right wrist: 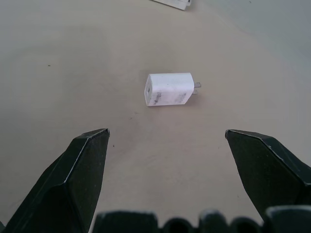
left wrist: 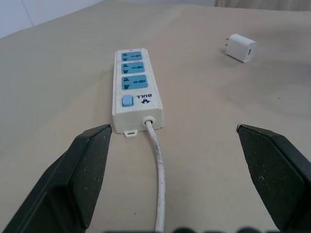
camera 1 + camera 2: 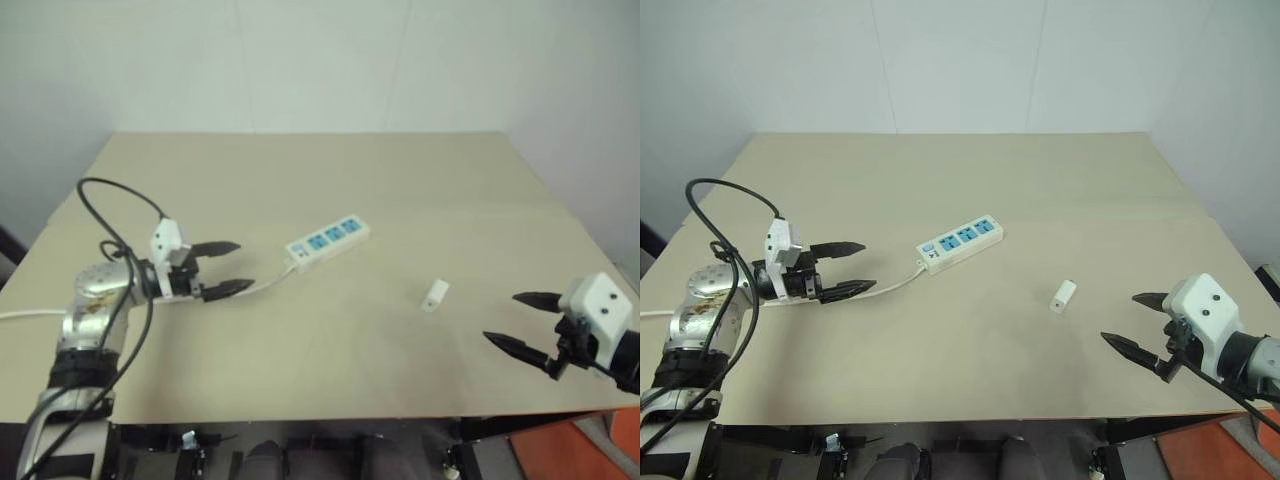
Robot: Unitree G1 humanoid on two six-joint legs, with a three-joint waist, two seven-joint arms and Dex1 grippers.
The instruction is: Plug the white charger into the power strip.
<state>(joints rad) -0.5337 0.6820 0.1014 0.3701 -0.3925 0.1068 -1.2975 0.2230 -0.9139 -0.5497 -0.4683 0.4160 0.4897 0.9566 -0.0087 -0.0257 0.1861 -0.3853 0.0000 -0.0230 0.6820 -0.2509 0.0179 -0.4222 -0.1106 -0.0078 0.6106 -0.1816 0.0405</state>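
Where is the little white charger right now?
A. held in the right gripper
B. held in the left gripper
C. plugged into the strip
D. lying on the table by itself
D: the charger lies on its side on the table, apart from the strip, and both the left gripper and the right gripper are open and empty.
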